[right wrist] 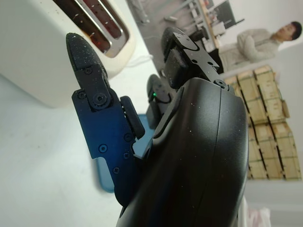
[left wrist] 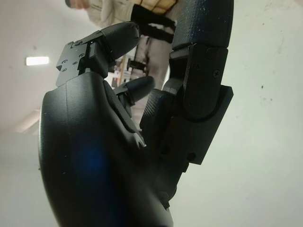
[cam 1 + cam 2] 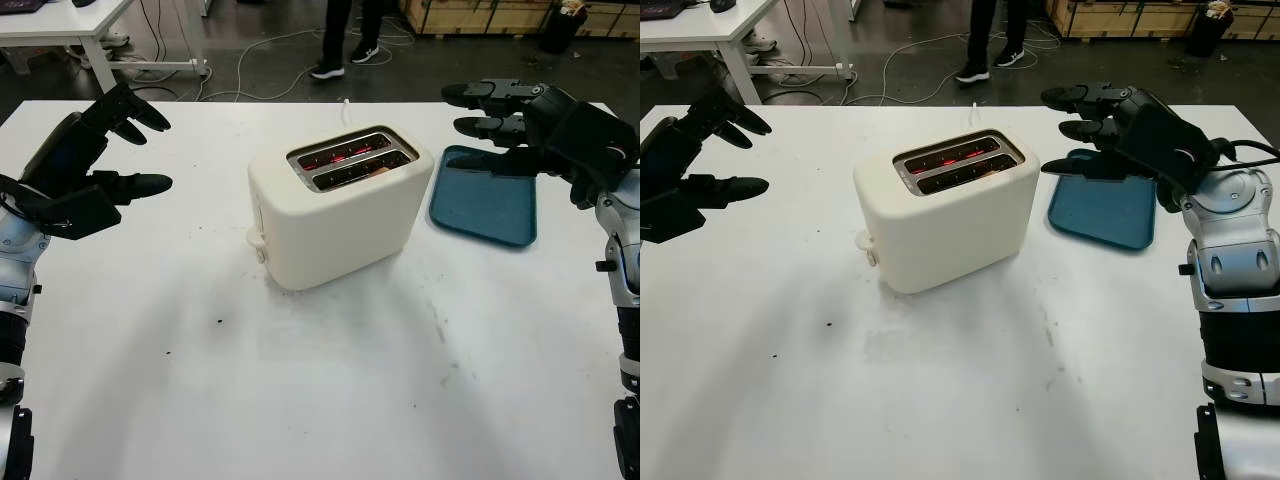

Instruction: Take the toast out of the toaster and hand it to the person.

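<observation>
A cream two-slot toaster [image 3: 335, 210] stands in the middle of the white table [image 3: 320, 400], its slots glowing red inside. A brownish edge of toast [image 3: 378, 170] peeks from the nearer slot at its right end. My left hand [image 3: 130, 150] hovers open above the table's left side, well clear of the toaster. Off to the right, my right hand [image 3: 480, 110] is open above the far corner of a blue tray [image 3: 485, 200], apart from the toaster. In the right wrist view the toaster [image 1: 57, 52] lies beyond my fingers [image 1: 94, 94].
The blue tray lies flat right of the toaster. A person's legs [image 3: 345, 40] stand on the floor beyond the table's far edge, and a standing person [image 1: 265, 40] appears in the right wrist view. Another white table [image 3: 60, 25] stands at the far left, wooden crates [image 3: 480, 15] at the back.
</observation>
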Controlling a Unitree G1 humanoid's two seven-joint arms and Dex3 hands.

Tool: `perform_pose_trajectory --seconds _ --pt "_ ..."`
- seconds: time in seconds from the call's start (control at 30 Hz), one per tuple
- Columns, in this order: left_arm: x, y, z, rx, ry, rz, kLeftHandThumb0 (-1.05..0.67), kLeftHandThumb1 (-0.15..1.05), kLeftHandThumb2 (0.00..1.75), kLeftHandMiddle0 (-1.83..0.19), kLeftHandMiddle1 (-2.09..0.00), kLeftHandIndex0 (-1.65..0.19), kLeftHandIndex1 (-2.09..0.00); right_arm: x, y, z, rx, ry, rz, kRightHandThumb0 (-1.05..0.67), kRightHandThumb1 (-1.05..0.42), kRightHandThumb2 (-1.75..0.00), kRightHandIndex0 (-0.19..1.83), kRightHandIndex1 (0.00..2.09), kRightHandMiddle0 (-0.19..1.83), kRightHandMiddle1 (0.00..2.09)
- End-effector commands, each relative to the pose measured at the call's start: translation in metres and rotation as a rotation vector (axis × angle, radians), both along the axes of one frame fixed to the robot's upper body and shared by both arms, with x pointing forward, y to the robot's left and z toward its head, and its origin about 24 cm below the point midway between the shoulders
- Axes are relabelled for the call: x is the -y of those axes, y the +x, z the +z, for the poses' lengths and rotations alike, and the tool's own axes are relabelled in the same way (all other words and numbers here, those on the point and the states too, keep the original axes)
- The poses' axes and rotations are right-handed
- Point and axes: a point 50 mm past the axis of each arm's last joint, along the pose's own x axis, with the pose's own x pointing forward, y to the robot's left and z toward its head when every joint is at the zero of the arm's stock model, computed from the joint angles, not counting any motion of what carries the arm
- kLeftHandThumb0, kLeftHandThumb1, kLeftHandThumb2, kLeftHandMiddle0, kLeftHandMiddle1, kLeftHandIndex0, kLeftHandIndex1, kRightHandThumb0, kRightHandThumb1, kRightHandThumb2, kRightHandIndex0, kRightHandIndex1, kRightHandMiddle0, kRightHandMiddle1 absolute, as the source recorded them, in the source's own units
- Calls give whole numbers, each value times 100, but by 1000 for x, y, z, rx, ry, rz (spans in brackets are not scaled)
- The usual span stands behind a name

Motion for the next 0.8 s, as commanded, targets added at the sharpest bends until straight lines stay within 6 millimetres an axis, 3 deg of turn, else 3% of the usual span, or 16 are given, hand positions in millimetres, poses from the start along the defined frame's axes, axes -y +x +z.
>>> perform_pose_trajectory --seconds 0.0,0.13,0.23,0.5,0.77 --pt "0 0 1 7 14 -2 -105 92 33 0 -158 0 -141 -1 1 4 19 3 17 -53 -75 0 44 3 45 1" --pt "0 0 0 10 11 -4 -105 92 33 0 -158 0 -142 0 1 4 13 -5 14 -27 -73 -1 43 2 45 0" --pt "-1 0 0 4 13 -1 -105 92 34 0 -161 0 -143 0 0 4 11 -9 7 -16 -74 -1 43 2 45 0" --pt "-3 0 -1 -12 17 3 -105 92 33 0 -165 0 -146 4 -1 2 16 -1 -2 -26 -76 -1 44 3 45 0" --pt "-4 1 -2 -29 12 11 -105 92 31 0 -166 0 -150 5 -1 2 28 -23 -5 -23 -78 -1 46 4 47 1"
